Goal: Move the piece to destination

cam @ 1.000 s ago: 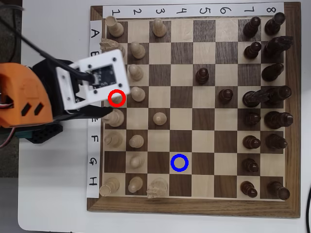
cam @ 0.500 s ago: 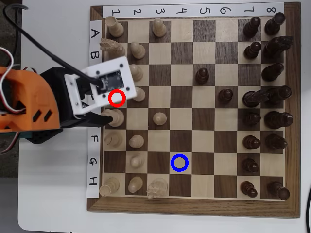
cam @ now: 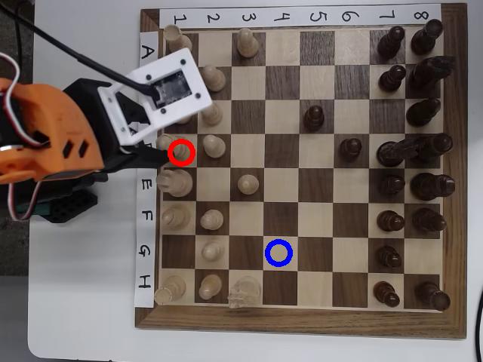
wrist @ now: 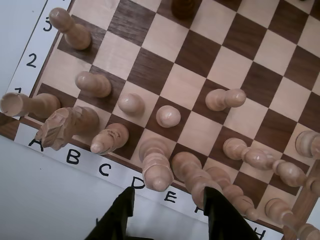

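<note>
now we see the orange robot arm point(cam: 45, 143) has slid up along the left edge of the brown and cream wooden chess board point(cam: 302, 320) in the overhead view. half a second ago its white camera plate point(cam: 167, 90) was behind the red ring point(cam: 181, 152). now the plate sits higher, over rows b and c, and the ring is clear of it. the pale cream wooden piece with the round top point(cam: 179, 153) stands inside that red ring, on row d in the first column. the blue ring point(cam: 278, 253) on a light square is well apart from it, lower and to the right, with nothing on it. in the wrist view the black two-finger gripper point(wrist: 169, 200) has its fingers apart, holding nothing. the tall pale piece point(wrist: 156, 164) stands just past the gap between the fingers. no chess piece on the board has moved.
</note>
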You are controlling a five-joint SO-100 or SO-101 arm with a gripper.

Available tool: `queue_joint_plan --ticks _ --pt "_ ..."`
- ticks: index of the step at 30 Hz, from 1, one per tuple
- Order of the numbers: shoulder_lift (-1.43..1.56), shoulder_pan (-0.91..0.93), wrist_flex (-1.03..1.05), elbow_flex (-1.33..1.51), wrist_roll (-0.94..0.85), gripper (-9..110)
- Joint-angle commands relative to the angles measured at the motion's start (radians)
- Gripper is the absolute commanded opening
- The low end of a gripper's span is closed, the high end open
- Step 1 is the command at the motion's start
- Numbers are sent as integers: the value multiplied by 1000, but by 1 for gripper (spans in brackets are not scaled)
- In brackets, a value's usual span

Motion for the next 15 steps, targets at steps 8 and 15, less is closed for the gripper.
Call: queue_joint_plan --ticks 8,15 --pt "-35 32 2 57 -124 15" --pt "-60 38 0 57 -202 14"
